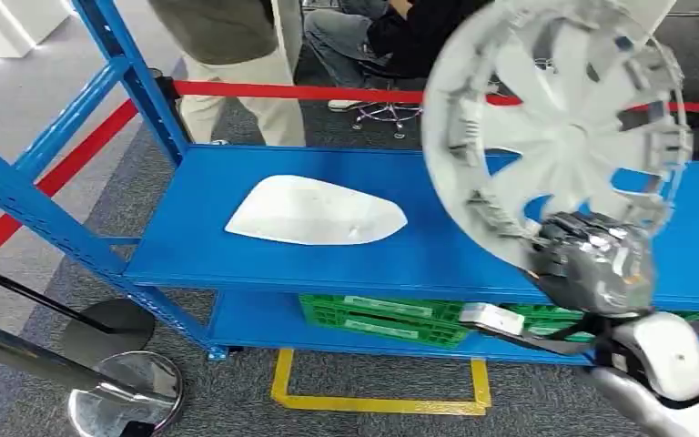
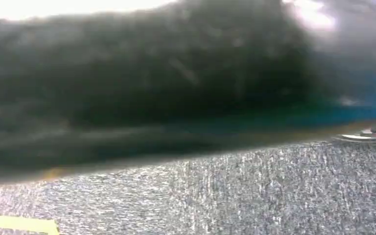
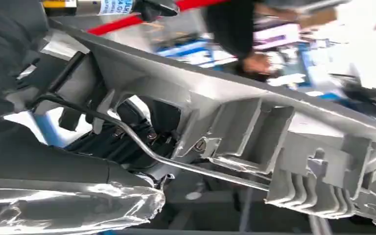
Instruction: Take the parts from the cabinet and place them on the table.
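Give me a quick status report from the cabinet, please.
Right hand holds the grey wheel cover by its rim, lifted above the blue shelf. Left hand unseen. White part lies on the shelf. People are behind the cabinet.

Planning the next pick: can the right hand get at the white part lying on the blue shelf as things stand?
Probably not yet: the right hand grips the silver wheel cover, so it's occupied. The white part lies uncovered on the blue shelf.
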Controlling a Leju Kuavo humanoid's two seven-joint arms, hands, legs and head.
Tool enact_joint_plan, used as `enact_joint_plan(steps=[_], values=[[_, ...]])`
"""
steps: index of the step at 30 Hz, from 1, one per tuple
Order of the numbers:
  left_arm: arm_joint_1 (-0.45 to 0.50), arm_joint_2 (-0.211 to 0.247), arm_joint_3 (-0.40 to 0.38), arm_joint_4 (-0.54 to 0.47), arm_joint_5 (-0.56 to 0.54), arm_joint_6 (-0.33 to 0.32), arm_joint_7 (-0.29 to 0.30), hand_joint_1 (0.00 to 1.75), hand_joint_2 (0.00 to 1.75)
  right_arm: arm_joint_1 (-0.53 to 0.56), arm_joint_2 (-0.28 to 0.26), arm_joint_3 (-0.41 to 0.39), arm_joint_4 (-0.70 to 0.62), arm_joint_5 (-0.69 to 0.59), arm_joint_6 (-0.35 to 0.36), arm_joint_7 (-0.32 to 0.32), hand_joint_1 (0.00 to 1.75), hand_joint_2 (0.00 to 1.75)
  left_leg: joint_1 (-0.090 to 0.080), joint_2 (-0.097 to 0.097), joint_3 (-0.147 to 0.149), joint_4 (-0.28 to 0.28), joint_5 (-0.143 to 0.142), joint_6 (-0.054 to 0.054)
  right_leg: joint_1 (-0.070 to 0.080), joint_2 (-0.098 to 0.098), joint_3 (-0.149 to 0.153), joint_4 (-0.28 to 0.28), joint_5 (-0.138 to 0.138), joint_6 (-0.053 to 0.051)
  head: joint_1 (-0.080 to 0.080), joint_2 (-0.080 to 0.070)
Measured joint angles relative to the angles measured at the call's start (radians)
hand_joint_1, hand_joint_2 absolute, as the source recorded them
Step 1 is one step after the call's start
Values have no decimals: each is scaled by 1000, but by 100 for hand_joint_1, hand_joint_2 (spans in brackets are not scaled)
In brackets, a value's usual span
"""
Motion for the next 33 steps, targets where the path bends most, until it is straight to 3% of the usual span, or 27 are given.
enact_joint_plan(steps=[7,14,21,22,28,33], values=[[-5,9,0,0,-19,3,11,0,0,-163,133,175,68,-34,1,11,175,175,0,0,-1,0,1,-1,0,-1,-2,2,0,-1,0,0],[-4,15,-2,0,-30,-47,20,0,0,-193,180,265,106,-46,0,17,171,175,1,-1,-4,0,1,-1,0,-1,-4,2,0,-1,0,0],[1,29,-13,1,-70,-241,79,0,0,-209,213,334,141,-22,-22,30,171,175,0,-1,-4,0,1,-1,0,-1,-5,2,0,-1,0,0],[2,32,-18,1,-77,-271,97,0,175,-208,217,345,146,-12,-29,35,168,175,0,-1,-4,0,1,-1,0,-2,-5,2,0,-1,0,0],[6,39,-46,1,-118,-411,200,0,175,-211,269,377,198,30,-49,86,168,175,1,-1,-5,0,1,-1,0,-2,-5,3,0,-1,0,0],[11,53,-76,3,-141,-516,218,0,175,-218,316,389,211,41,-46,120,166,175,1,-1,-5,0,1,-2,1,-1,-5,3,0,-1,0,0]])
